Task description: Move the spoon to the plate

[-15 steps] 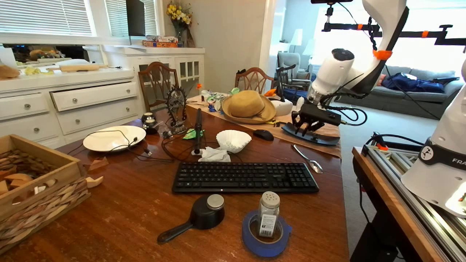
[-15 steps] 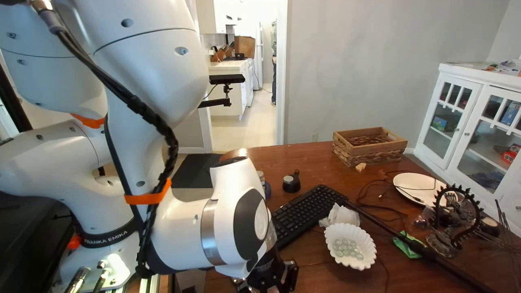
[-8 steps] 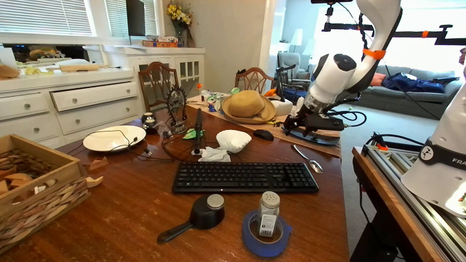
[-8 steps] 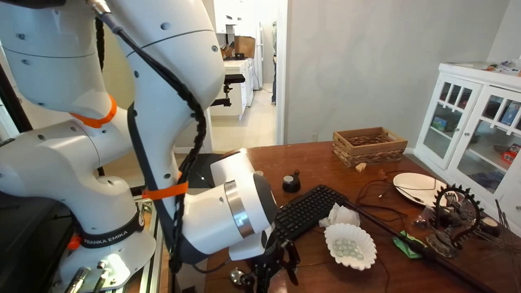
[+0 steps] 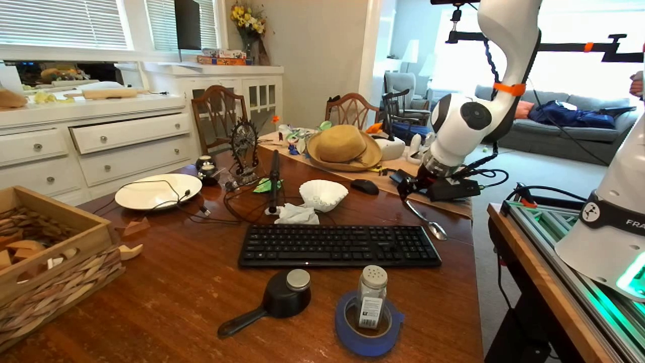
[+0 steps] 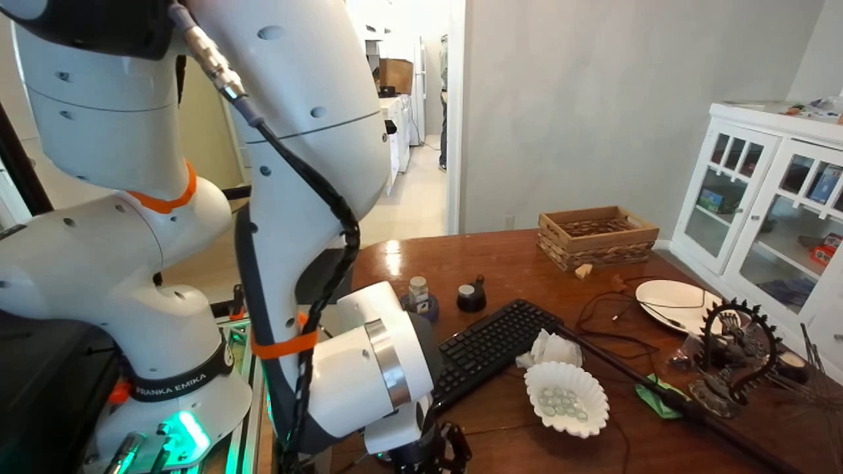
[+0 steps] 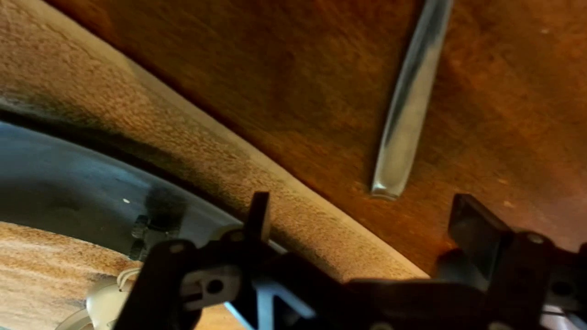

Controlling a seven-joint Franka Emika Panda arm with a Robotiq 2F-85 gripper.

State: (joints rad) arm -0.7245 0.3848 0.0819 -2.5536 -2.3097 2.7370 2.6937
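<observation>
Spoon [image 5: 431, 225] lies on the counter [image 5: 176, 282] just beside the keyboard [image 5: 342, 246], at its number-pad end, handle running out past the keyboard's rear edge; not gripped yet. Fingers [image 7: 477, 233] are apart, & the wrist view puts the handle tip just ahead of the gap, slanting a bit. To grasp well, the arm [image 5: 453, 133] prob. needs to shift fwd along the handle twd the keyboard, twist so the fingers straddle it squarely, then go v. low: thin handle, likely slips if pinched high. Risk: jamming the counter. Plate [image 5: 143, 197] sits well off the keyboard's opp. end, w/ a cable [image 5: 187, 193] across it; carry shd clear the white bowl [image 5: 323, 196] behind the keyboard.
</observation>
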